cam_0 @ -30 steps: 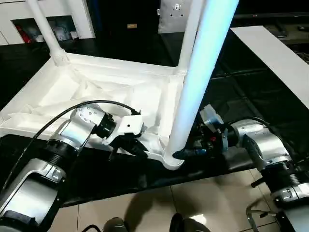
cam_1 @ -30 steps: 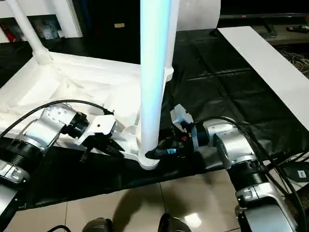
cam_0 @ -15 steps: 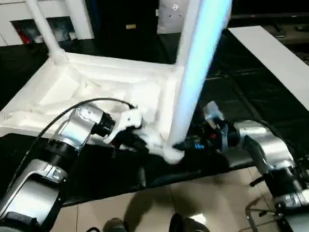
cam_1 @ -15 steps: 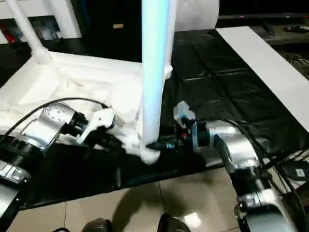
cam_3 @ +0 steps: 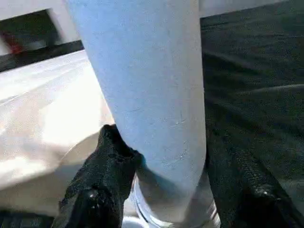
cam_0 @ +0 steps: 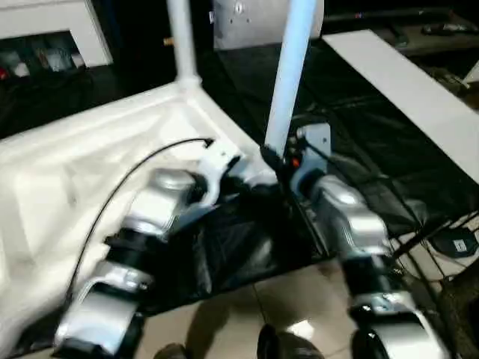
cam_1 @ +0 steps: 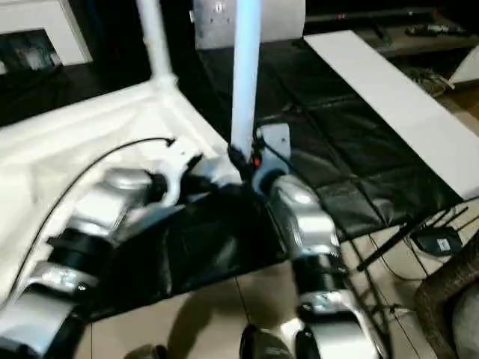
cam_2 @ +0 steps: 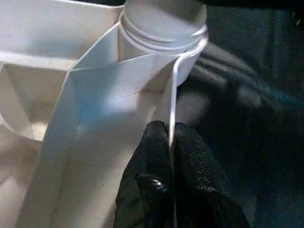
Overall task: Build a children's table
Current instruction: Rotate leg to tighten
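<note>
Head views: upturned top (cam_0: 67, 172), ribbed white plastic, fills left of frame; two tapered legs rise upper centre.
Left wrist: left gripper (cam_2: 171, 142) pinched on thin rim; stiff, light, likely slippery.
Right wrist: right gripper (cam_3: 161, 190) clasps leg (cam_3: 147, 95) just above socket, the sound grip point.

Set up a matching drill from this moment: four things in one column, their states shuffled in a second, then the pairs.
1. left tool
2. right tool
3. near table leg
4. black sheet

A. spread over the work table
B. pinching the table top's thin edge
C. upright in a corner socket
D. around the leg's base

Pairs: 1-B, 2-D, 3-C, 4-A
</note>
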`<state>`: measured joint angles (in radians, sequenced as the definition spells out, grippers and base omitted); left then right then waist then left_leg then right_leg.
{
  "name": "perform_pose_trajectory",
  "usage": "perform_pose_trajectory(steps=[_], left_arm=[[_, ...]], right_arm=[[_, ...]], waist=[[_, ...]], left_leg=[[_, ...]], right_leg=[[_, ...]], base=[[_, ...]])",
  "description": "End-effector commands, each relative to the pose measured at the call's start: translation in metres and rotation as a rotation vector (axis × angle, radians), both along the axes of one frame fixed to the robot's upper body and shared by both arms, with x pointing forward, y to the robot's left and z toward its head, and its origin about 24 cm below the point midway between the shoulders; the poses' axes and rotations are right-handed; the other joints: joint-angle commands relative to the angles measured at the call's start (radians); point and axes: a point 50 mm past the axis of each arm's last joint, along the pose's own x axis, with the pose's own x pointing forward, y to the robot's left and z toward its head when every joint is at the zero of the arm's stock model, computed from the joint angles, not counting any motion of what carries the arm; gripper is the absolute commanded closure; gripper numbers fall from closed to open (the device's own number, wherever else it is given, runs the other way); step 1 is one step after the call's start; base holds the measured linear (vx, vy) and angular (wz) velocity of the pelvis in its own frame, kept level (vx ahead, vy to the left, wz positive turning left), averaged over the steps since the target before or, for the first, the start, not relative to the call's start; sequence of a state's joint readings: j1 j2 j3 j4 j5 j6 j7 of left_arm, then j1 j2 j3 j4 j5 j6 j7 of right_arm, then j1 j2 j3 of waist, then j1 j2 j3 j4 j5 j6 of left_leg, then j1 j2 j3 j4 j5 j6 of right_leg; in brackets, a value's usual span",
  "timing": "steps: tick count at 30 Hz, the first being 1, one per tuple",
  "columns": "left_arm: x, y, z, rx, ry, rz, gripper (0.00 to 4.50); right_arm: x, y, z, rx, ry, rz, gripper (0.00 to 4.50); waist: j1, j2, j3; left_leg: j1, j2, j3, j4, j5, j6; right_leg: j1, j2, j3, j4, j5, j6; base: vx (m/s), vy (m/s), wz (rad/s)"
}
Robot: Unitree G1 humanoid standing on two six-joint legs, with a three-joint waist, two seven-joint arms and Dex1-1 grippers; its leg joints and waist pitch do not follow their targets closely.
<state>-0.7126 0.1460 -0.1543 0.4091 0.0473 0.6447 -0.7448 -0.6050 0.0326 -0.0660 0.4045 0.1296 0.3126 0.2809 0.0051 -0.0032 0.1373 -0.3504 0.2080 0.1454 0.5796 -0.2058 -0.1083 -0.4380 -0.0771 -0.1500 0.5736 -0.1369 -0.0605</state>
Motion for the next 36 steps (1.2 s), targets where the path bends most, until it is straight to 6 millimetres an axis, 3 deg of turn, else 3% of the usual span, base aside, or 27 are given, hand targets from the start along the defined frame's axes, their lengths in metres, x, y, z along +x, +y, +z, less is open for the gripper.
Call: perform_pose_trajectory(steps=[1,4,7,9,13,15,16,17,20,23,25,26,30,31,32,33,36], left_arm=[[-0.003,-0.028,0.017,-0.065,-0.063,-0.101,4.5],[-0.002,-0.025,0.017,-0.032,-0.089,-0.107,4.5],[-0.003,-0.02,0.015,-0.016,-0.087,-0.109,4.5],[-0.004,-0.01,0.009,0.002,-0.082,-0.128,4.5],[-0.006,-0.003,0.004,0.014,-0.077,-0.174,4.5],[-0.007,0.003,0.001,0.037,-0.064,-0.206,4.5],[-0.009,0.013,-0.004,0.072,-0.042,-0.259,4.5],[-0.01,0.016,-0.005,0.082,-0.033,-0.275,4.5],[-0.015,0.026,-0.007,0.109,-0.018,-0.383,4.5],[-0.023,0.036,-0.007,0.142,-0.002,-0.542,4.5],[-0.026,0.038,-0.008,0.153,0.007,-0.606,4.5],[-0.029,0.041,-0.009,0.174,0.021,-0.658,4.5],[-0.035,0.047,-0.011,0.242,0.041,-0.807,4.5],[-0.035,0.048,-0.01,0.256,0.041,-0.839,4.5],[-0.035,0.048,-0.01,0.258,0.041,-0.844,4.5],[-0.035,0.048,-0.009,0.263,0.041,-0.858,4.5],[-0.036,0.046,-0.005,0.278,0.049,-0.949,4.5]], right_arm=[[-0.006,0.027,-0.012,-0.012,0.042,0.082,1.82],[-0.005,0.024,-0.01,-0.015,-0.003,0.058,1.61],[-0.004,0.018,-0.009,-0.015,-0.013,0.035,1.29],[-0.008,0.003,-0.007,-0.027,-0.064,0.059,1.12],[-0.012,-0.011,-0.008,-0.069,-0.108,0.105,0.66],[-0.015,-0.02,-0.007,-0.09,-0.134,0.169,0.56],[-0.02,-0.034,-0.005,-0.14,-0.162,0.259,0.49],[-0.021,-0.039,-0.005,-0.165,-0.168,0.279,0.42],[-0.025,-0.054,-0.004,-0.214,-0.169,0.396,0.1],[-0.031,-0.064,-0.001,-0.248,-0.146,0.558,0.1],[-0.033,-0.066,-0.001,-0.252,-0.139,0.624,0.1],[-0.036,-0.066,0.0,-0.262,-0.136,0.689,0.1],[-0.044,-0.067,0.002,-0.263,-0.114,0.892,0.1],[-0.046,-0.066,0.002,-0.273,-0.109,0.949,0.1],[-0.047,-0.066,0.002,-0.275,-0.108,0.958,0.1],[-0.048,-0.066,0.001,-0.281,-0.106,0.985,0.35],[-0.052,-0.064,0.001,-0.26,-0.055,1.132,0.51]], waist=[[0.01,0.011,-0.087],[0.01,0.004,-0.084],[0.011,0.005,-0.085],[0.015,0.004,-0.088],[0.021,0.008,-0.087],[0.028,0.004,-0.088],[0.031,0.009,-0.084],[0.034,0.005,-0.085],[0.037,0.007,-0.078],[0.042,0.008,-0.079],[0.047,0.007,-0.081],[0.047,0.001,-0.077],[0.06,0.006,-0.079],[0.06,-0.001,-0.075],[0.063,0.002,-0.076],[0.064,0.001,-0.076],[0.072,-0.002,-0.073]], left_leg=[[-0.013,0.003,0.007,-0.052,-0.016,0.124],[-0.015,0.002,0.009,-0.053,-0.028,0.134],[-0.014,0.004,0.008,-0.053,-0.031,0.134],[-0.014,0.005,0.008,-0.052,-0.014,0.14],[-0.014,0.007,0.009,-0.049,0.013,0.165],[-0.015,0.005,0.011,-0.048,-0.001,0.173],[-0.015,0.006,0.01,-0.049,-0.014,0.176],[-0.013,0.007,0.01,-0.05,-0.024,0.171],[-0.009,0.009,0.01,-0.053,-0.062,0.154],[-0.007,0.013,0.008,-0.055,-0.08,0.147],[-0.008,0.014,0.008,-0.054,-0.079,0.154],[-0.008,0.017,0.009,-0.056,-0.071,0.153],[-0.007,0.017,0.01,-0.054,-0.065,0.16],[-0.009,0.02,0.011,-0.055,-0.065,0.157],[-0.007,0.02,0.01,-0.055,-0.067,0.154],[-0.008,0.019,0.011,-0.055,-0.07,0.154],[-0.007,0.017,0.012,-0.056,-0.077,0.151]], right_leg=[[0.091,-0.062,0.062,-0.068,-0.289,-0.131],[0.093,-0.063,0.062,-0.072,-0.28,-0.139],[0.093,-0.063,0.064,-0.069,-0.277,-0.142],[0.095,-0.063,0.066,-0.065,-0.244,-0.149],[0.094,-0.065,0.068,-0.056,-0.187,-0.177],[0.098,-0.063,0.068,-0.06,-0.205,-0.166],[0.095,-0.064,0.067,-0.064,-0.225,-0.163],[0.096,-0.063,0.067,-0.064,-0.246,-0.151],[0.091,-0.064,0.067,-0.072,-0.309,-0.141],[0.091,-0.066,0.069,-0.072,-0.324,-0.143],[0.092,-0.067,0.07,-0.069,-0.309,-0.149],[0.087,-0.066,0.07,-0.068,-0.296,-0.158],[0.088,-0.065,0.07,-0.064,-0.285,-0.166],[0.088,-0.066,0.071,-0.062,-0.283,-0.166],[0.088,-0.068,0.071,-0.062,-0.291,-0.165],[0.087,-0.068,0.071,-0.063,-0.296,-0.164],[0.087,-0.069,0.071,-0.068,-0.336,-0.15]], base=[[0.0,0.0,0.0],[0.0,0.0,0.0],[0.0,0.0,0.0],[0.0,0.0,0.0],[0.0,0.0,0.0],[0.0,0.0,0.0],[0.0,0.0,0.0],[0.0,0.0,0.0],[0.0,0.0,0.0],[0.0,0.0,0.0],[0.0,0.0,0.0],[0.0,0.0,0.0],[0.0,0.0,0.0],[0.0,0.0,0.0],[0.0,0.0,0.0],[0.0,0.0,0.0],[0.0,0.0,0.0]])
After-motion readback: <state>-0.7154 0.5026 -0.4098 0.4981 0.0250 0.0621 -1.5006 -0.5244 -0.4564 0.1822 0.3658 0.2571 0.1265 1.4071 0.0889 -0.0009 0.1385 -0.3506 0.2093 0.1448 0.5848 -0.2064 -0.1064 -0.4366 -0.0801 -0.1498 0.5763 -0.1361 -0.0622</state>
